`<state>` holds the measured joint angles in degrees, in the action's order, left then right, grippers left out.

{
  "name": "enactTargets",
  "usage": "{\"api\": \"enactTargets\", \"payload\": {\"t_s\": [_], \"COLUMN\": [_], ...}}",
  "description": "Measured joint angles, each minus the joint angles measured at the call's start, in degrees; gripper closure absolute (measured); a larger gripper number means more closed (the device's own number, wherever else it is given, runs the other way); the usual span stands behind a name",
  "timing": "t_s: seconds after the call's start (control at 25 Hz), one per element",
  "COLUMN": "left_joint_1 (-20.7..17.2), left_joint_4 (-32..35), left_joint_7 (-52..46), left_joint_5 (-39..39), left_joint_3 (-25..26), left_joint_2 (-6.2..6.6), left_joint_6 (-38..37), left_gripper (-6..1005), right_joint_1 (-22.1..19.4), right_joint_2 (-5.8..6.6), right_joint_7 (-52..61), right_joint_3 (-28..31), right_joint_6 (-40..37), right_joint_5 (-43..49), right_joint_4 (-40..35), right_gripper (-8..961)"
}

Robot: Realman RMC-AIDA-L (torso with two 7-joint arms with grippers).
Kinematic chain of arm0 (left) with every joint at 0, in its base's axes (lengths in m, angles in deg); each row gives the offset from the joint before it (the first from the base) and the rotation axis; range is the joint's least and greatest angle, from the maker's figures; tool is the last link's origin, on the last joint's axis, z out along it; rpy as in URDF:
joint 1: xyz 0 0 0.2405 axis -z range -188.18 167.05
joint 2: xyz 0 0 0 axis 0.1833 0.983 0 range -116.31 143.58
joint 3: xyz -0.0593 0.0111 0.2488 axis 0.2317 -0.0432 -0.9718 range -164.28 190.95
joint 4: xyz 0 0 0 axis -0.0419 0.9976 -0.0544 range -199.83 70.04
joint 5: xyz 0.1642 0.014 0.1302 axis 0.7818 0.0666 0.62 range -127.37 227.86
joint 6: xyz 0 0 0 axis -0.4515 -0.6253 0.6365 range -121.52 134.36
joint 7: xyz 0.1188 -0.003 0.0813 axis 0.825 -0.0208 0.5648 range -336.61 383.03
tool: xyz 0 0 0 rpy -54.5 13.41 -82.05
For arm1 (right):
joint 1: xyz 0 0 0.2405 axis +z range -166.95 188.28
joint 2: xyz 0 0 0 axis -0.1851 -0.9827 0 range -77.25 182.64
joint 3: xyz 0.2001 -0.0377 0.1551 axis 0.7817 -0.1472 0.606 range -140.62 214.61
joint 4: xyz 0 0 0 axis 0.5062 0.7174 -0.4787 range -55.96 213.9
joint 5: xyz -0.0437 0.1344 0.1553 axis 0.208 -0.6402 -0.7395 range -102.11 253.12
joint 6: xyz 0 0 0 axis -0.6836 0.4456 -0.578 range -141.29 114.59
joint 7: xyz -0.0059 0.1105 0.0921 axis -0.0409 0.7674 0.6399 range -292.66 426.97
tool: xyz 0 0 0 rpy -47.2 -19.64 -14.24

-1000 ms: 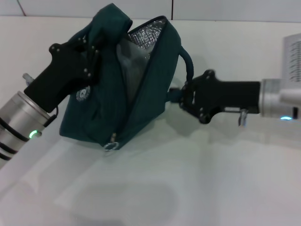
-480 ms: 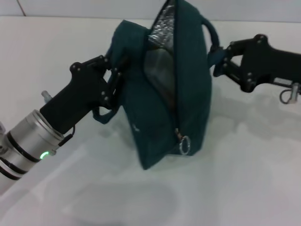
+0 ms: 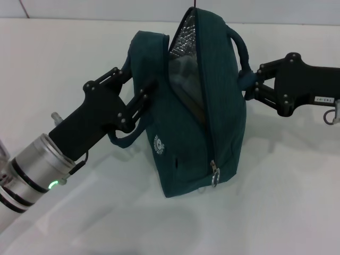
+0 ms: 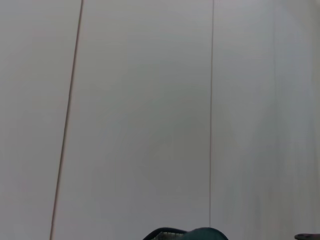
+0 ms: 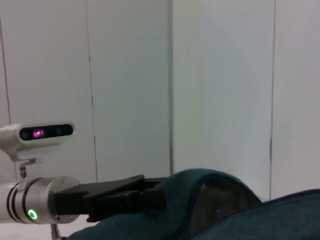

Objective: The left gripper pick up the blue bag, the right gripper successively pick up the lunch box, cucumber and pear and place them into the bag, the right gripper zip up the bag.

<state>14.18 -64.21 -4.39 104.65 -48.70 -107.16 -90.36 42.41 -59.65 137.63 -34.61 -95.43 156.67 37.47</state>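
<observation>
Centre of the head frame, upper half: the blue bag [image 3: 199, 106] stands upright on the white table [image 3: 276, 202], between both arms. Its top is partly unzipped, silver lining [image 3: 183, 37] showing at the upper end of the opening. The zipper pull [image 3: 214, 174] hangs low on the bag's front edge, near the bottom. A small round white logo [image 3: 158, 145] sits on the side panel facing me.

From the lower left of the frame, my left gripper [image 3: 139, 103] reaches up to the bag's left side; its fingers are opening at the fabric there, and a handle loop [image 3: 125, 139] droops just below them. From the right edge, my right gripper [image 3: 254, 85] meets the bag's other handle [image 3: 240, 45]. It grips the strap, the fingers closed on it.

Left wrist view: mostly a pale wall with thin vertical seams, only the bag's top edge [image 4: 195, 234] at the bottom of the frame. Right wrist view: bag top with the lining in the lower right, left arm's dark gripper [image 5: 120, 197] beyond it, green light [image 5: 32, 215] on its silver cuff.
</observation>
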Motion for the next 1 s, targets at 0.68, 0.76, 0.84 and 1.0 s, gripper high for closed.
{"api": "enactTargets", "payload": {"t_s": [0.68, 0.76, 0.84, 1.0], "left_joint_1": [1.17, 1.24, 1.31, 1.44], "left_joint_4": [0.23, -0.03, -0.08, -0.09], "left_joint_7": [0.96, 0.96, 0.94, 0.81], "left_joint_5": [0.15, 0.22, 0.39, 0.83], "left_joint_3": [-0.01, -0.05, -0.09, -0.11], "left_joint_2": [0.33, 0.28, 0.27, 0.08], "left_joint_6": [0.82, 1.55, 1.96, 1.87], "left_gripper": [544, 541, 539, 534], "right_joint_1": [-2.27, -3.62, -5.31, -7.04], "right_joint_2": [1.49, 1.37, 0.87, 0.27], "right_joint_7": [6.95, 6.7, 6.21, 5.4], "right_joint_3": [0.32, 0.97, 2.68, 5.68], "right_joint_6": [-1.9, -2.3, -2.67, -5.86], "right_joint_5": [0.96, 1.76, 1.94, 3.17], "right_joint_4": [-2.79, -4.03, -5.36, -7.14], "right_gripper": [777, 743, 709, 641]}}
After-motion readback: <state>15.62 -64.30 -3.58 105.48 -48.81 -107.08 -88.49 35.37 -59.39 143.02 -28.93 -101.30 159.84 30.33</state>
